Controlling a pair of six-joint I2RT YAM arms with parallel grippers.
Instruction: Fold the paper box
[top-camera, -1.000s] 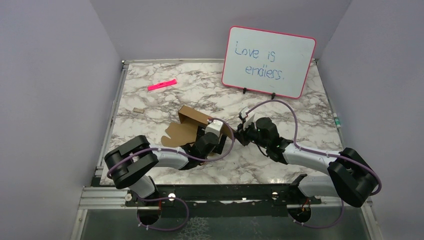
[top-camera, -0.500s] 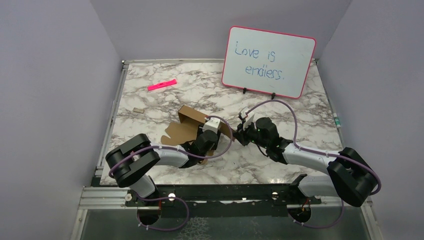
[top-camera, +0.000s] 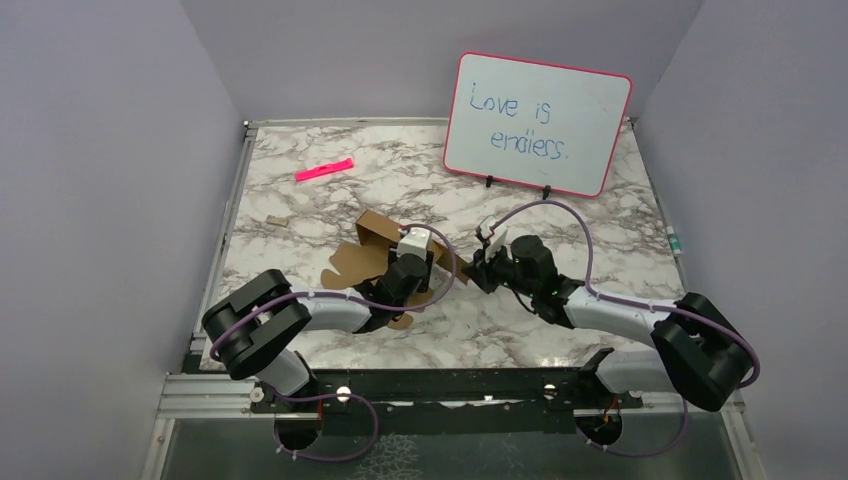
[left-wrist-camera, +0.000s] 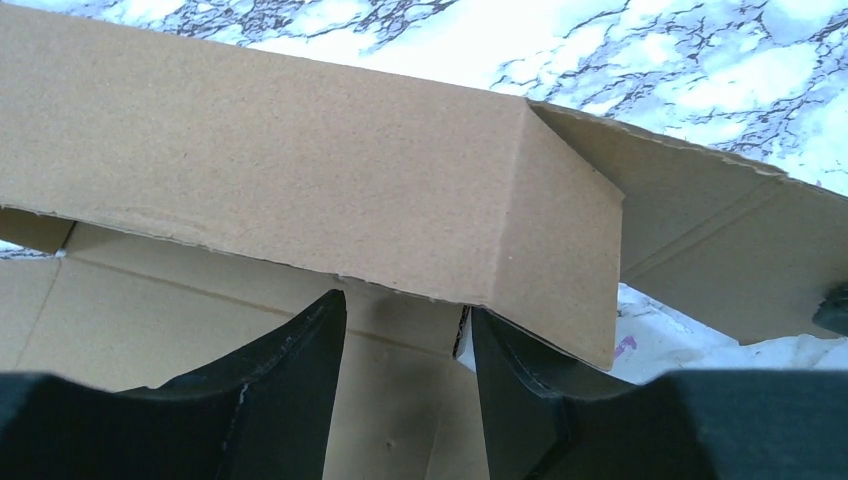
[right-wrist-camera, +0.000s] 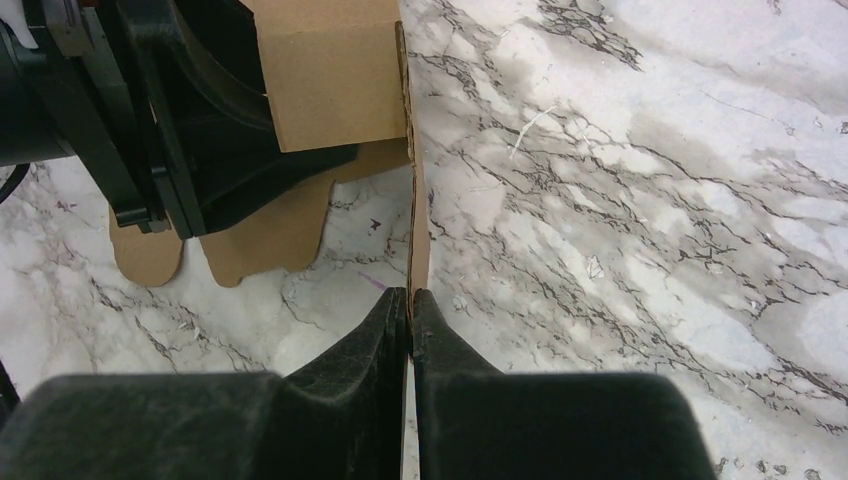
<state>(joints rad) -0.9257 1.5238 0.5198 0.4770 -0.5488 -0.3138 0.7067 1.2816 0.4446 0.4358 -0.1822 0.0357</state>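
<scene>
Lying on the marbled desk (top-camera: 300, 215) in front of the whiteboard (top-camera: 537, 122), top view: paper box (top-camera: 352, 262), partly folded, both arms reaching it. Left wrist: left gripper (left-wrist-camera: 405, 305) partly apart, fingertips hidden under a raised wall; grip cannot be told. Right wrist: right gripper (right-wrist-camera: 410, 298) pinched on the box's thin flap edge.

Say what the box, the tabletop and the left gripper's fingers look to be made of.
The paper box: thin brown cardboard, matte, with a fibrous speckle, ragged cut edges and sharp creases.
The tabletop: white with grey marble veining, smooth. Real stone or printed laminate, can't tell.
The left gripper's fingers: black and matte, probably moulded or printed plastic.
</scene>
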